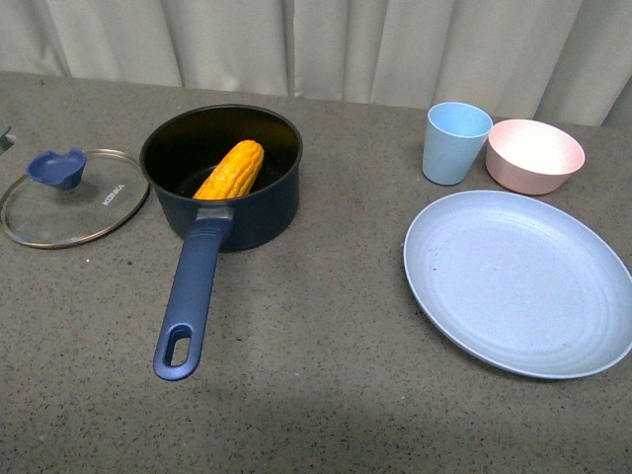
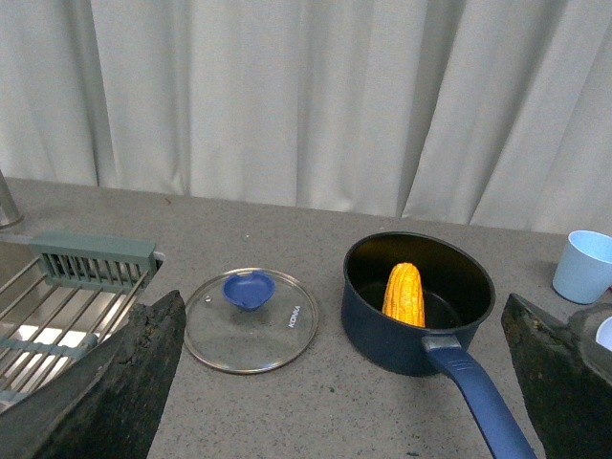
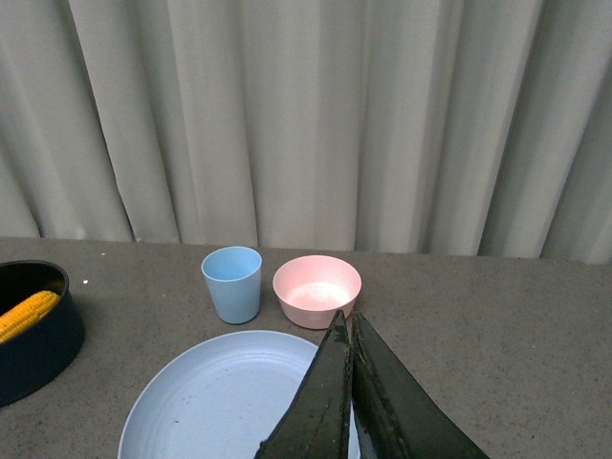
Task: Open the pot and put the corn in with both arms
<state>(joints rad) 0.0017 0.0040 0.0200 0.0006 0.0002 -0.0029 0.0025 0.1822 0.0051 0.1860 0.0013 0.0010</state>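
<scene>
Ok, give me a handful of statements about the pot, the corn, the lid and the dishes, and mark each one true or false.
1. The corn lies inside the pot. True.
2. The glass lid sits on the pot. False: it lies on the table beside the pot, knob up.
3. The blue cup stands next to the pink bowl. True.
4. The blue plate holds a second corn cob. False: nothing lies on it.
5. The right gripper is wide open. False: its fingers are closed together, holding nothing.
6. The left gripper is open. True: its fingers stand far apart.
</scene>
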